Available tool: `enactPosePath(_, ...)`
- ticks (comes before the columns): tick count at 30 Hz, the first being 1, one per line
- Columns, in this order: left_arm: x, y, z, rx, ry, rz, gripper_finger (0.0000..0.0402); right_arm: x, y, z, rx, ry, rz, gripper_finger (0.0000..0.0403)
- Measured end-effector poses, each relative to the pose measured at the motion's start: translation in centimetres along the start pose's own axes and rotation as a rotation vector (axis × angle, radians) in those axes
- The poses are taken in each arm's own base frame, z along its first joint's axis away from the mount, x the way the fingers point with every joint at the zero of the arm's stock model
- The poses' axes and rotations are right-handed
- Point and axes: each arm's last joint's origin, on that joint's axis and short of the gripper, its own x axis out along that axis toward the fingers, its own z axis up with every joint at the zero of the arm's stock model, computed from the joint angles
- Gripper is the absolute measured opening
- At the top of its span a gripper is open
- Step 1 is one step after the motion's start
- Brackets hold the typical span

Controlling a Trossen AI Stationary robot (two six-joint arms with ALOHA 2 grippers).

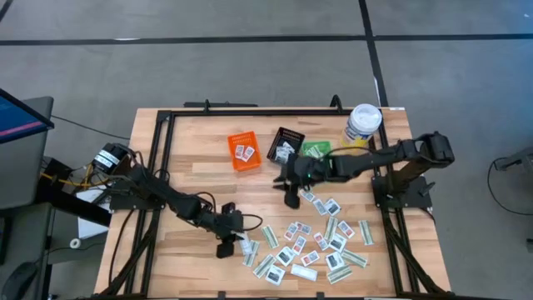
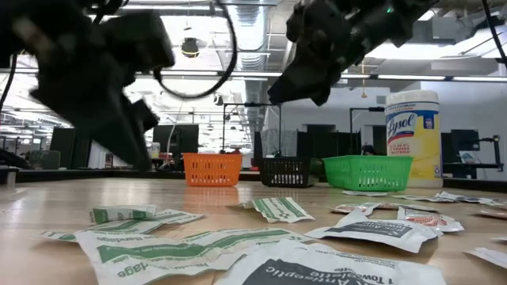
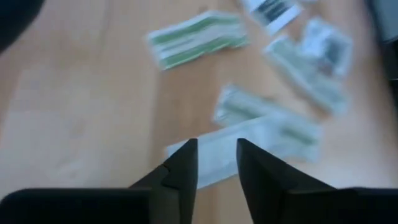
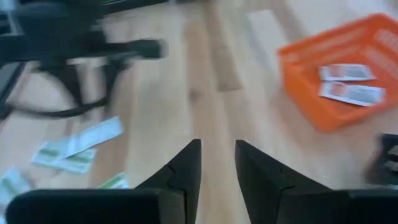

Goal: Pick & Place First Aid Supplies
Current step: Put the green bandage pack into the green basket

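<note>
Wood table [image 1: 191, 154]: pale planks, with a black frame around the edges.
Left gripper [image 1: 226, 243]: low near the front edge, just beside the left end of the packet pile. Its two dark fingers [image 3: 184, 163] are apart with a small gap, and nothing is between them. A long pale packet [image 3: 249, 146] lies on the wood just past the tips.
Orange bin [image 1: 244, 152]: toward the back edge, left of the middle. Two white packets with red print [image 4: 346, 82] lie inside it.
Black bin [image 1: 286, 143]: just right of the orange bin, with white packets in it.
Right gripper [image 1: 291, 197]: near the middle of the table, in front of the black bin. Its fingers [image 4: 186, 163] are a little apart and hold nothing.
Green bin [image 1: 316, 150]: beside the black bin, partly under the right arm.
First aid supplies [image 1: 312, 244]: many small flat packets, white ones and long green-striped ones, spread flat over the front right part of the table.
Yellow canister [image 1: 363, 125]: white lid, standing near the back right corner.
</note>
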Motion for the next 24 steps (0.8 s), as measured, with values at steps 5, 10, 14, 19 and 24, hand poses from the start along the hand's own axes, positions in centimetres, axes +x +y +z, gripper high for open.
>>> enactPosePath(5,0.2,0.3,-1.4,0.012,-0.004,-0.019,0.0139,0.1,2.7,-0.8,-0.037,0.020,0.061,0.0093)
enactPosePath(10,-0.4,-2.4,-1.0,0.133,-0.182,-0.179,0.0136,0.1,3.4,-1.1,-0.056,0.029,0.076,0.0093)
enactPosePath(14,-0.7,-3.9,-1.9,0.191,-0.210,-0.157,0.0134,0.1,3.0,-1.0,-0.049,0.028,0.066,0.0093)
enactPosePath(19,0.6,-5.0,-3.3,0.205,-0.235,-0.141,0.0134,0.2,2.5,-0.9,-0.040,0.027,0.053,0.0093)
enactPosePath(24,2.3,-5.0,-4.3,0.235,-0.248,-0.089,0.0134,0.2,2.4,-0.9,-0.039,0.026,0.051,0.0093)
